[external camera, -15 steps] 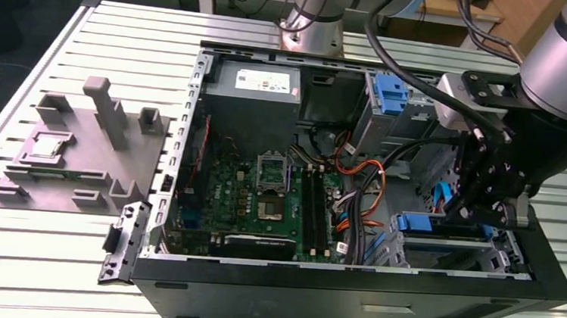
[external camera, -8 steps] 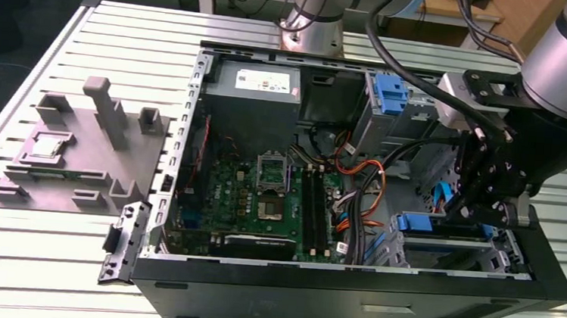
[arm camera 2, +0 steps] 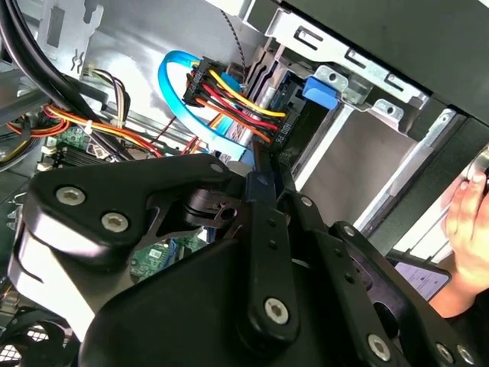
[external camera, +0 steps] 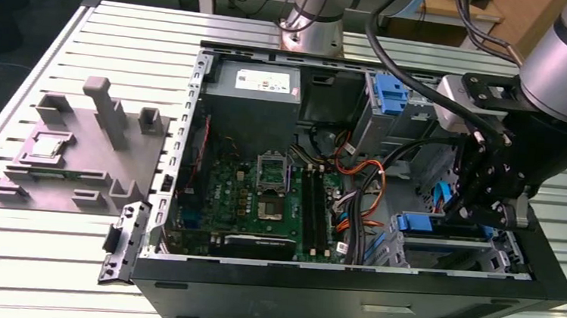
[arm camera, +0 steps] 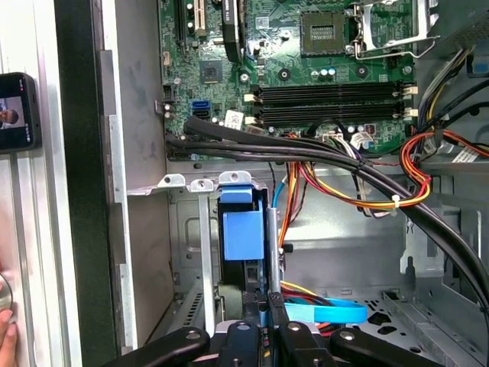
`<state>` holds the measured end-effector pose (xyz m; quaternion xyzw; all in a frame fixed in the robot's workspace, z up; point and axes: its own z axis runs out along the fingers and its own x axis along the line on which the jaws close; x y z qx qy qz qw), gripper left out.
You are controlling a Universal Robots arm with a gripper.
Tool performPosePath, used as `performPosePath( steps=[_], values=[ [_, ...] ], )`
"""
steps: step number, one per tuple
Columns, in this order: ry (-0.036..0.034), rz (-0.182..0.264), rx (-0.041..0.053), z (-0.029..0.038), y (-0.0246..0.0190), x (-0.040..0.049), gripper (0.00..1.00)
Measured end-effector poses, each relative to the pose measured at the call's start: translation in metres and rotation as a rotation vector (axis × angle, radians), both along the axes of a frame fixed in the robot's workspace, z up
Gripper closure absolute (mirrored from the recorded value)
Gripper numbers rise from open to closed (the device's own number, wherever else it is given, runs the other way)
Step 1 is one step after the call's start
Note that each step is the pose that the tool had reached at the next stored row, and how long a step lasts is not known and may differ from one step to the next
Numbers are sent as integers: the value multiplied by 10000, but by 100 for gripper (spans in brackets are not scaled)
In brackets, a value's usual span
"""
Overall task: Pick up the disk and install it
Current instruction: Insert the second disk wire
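Reaching down into the open computer case (external camera: 355, 286), the gripper (external camera: 489, 213) hangs at the drive cage (external camera: 439, 243) near the front corner. Its fingers (arm camera: 263, 332) look clenched on the edge of the disk (arm camera: 243, 237), which stands upright in the cage with its blue carrier showing, beside red and yellow cables (arm camera 2: 233, 103).

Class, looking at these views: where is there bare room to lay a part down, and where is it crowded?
Free: slatted metal table behind the grey fixture block, and the strip before the black computer case. Crowded: the drive bay corner around the gripper, thick with coloured cables.
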<state>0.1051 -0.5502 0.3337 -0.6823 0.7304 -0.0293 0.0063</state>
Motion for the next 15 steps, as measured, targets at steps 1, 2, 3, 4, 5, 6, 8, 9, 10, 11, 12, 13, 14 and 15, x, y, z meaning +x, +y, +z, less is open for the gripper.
performPosePath(
  steps=[1, 2, 3, 4, 5, 6, 8, 9, 10, 11, 12, 13, 14, 15],
  values=[
    [0, 0, 6, -5, 0, 1, 84],
    [0, 0, 12, -9, 0, 2, 84],
    [0, 0, 19, -14, -2, 3, 84],
    [0, 0, 24, -20, -3, 4, 84],
    [0, -1, 30, -27, -6, 4, 84],
    [1, -1, 33, -35, -10, 5, 84],
    [1, -1, 44, -51, -15, 5, 84],
    [1, -1, 51, -55, -15, 5, 84],
    [1, 0, 53, -56, -15, 5, 84],
    [1, 0, 52, -56, -15, 5, 84],
    [0, 0, 52, -56, -15, 5, 84],
    [1, 0, 52, -56, -15, 5, 84],
    [1, 0, 51, -56, -15, 5, 84],
    [0, 0, 51, -56, -15, 5, 84]
  ],
)
